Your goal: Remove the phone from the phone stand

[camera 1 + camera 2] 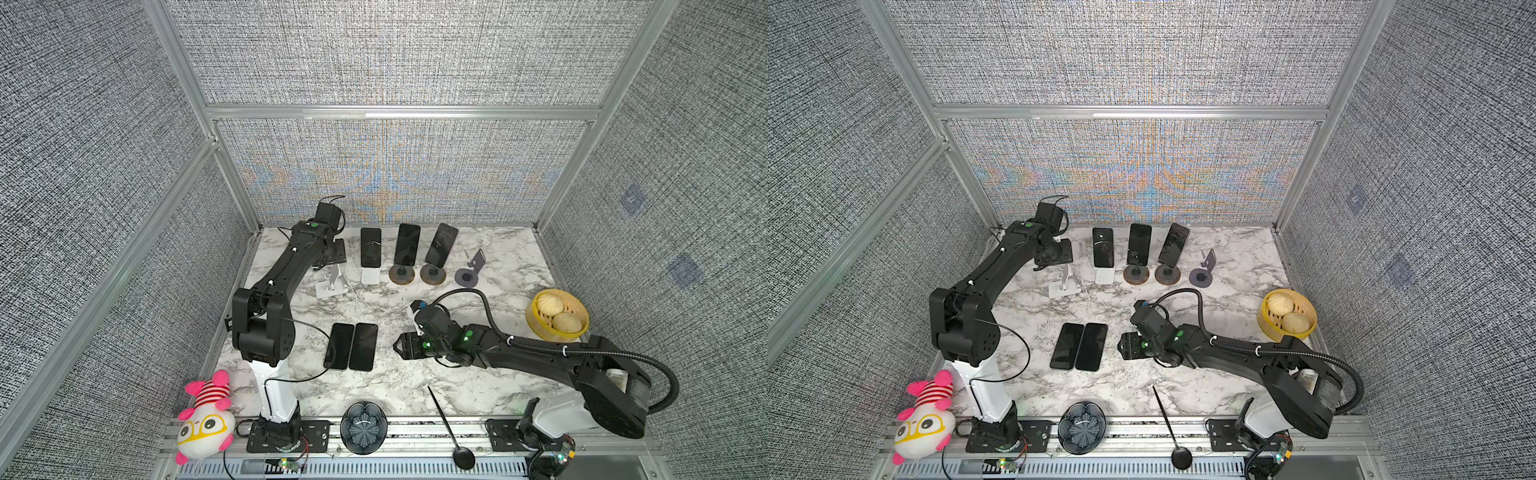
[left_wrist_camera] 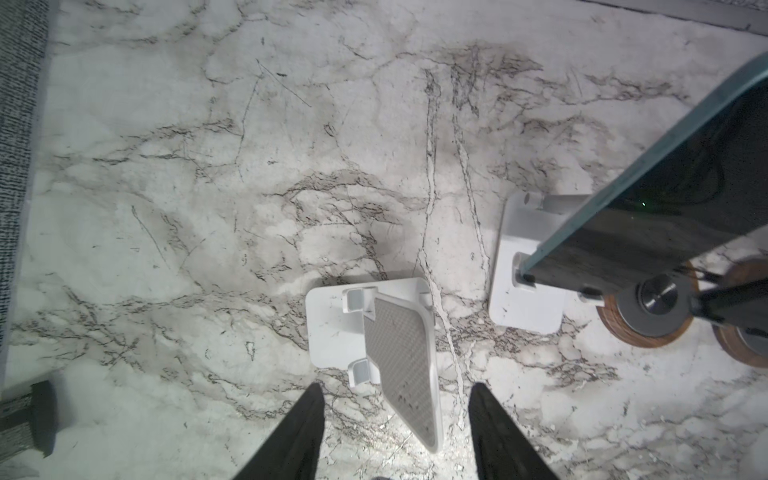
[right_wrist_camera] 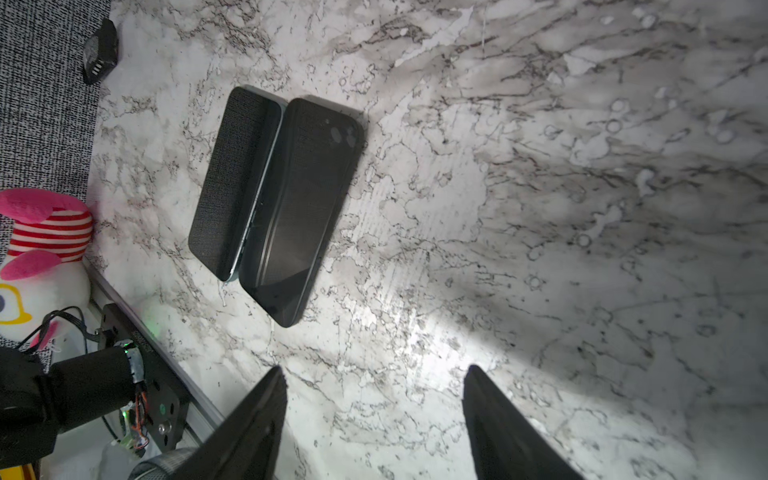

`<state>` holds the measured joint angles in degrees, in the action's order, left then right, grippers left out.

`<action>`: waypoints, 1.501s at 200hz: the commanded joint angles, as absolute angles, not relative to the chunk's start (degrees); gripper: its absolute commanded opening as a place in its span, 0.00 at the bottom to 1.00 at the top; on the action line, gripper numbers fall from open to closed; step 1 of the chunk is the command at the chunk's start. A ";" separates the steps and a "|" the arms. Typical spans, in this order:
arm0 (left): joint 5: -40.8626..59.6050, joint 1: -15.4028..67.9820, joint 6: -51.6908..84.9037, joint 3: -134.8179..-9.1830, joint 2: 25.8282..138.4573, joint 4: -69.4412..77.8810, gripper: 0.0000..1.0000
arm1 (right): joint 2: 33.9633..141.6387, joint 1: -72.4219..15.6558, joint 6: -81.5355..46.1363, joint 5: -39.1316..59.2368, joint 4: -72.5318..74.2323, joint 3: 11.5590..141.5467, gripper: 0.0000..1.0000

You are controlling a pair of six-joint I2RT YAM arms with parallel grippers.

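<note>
Three dark phones lean on stands along the back, seen in both top views. The leftmost phone sits on a white stand. The middle phone and the right phone sit on round wooden-based stands. My left gripper hangs over an empty white stand, jaws apart and holding nothing. Two more phones lie flat side by side mid-table. My right gripper is just right of them, open and empty.
An empty grey stand is at the right end of the row. A bamboo steamer with buns stands at the right edge. A plush toy, a dark bowl and a black spoon lie along the front rail.
</note>
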<state>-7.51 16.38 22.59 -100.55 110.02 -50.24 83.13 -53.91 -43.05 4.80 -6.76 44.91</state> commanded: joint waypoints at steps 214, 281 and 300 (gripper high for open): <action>-14.20 18.09 24.34 -106.80 117.18 -57.01 0.14 | 82.03 -53.09 -42.48 3.52 -5.58 44.47 0.68; -25.27 17.84 24.95 -117.13 121.99 -65.15 0.03 | 80.52 -53.09 -42.07 3.30 -6.87 43.87 0.68; -28.67 17.23 24.57 -120.37 123.76 -66.29 0.01 | 79.76 -53.08 -41.95 2.88 -7.46 43.88 0.68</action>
<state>-21.67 17.93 24.62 -117.38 122.28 -62.72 80.58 -53.04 -42.63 3.70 -6.20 43.94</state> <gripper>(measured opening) 0.066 0.684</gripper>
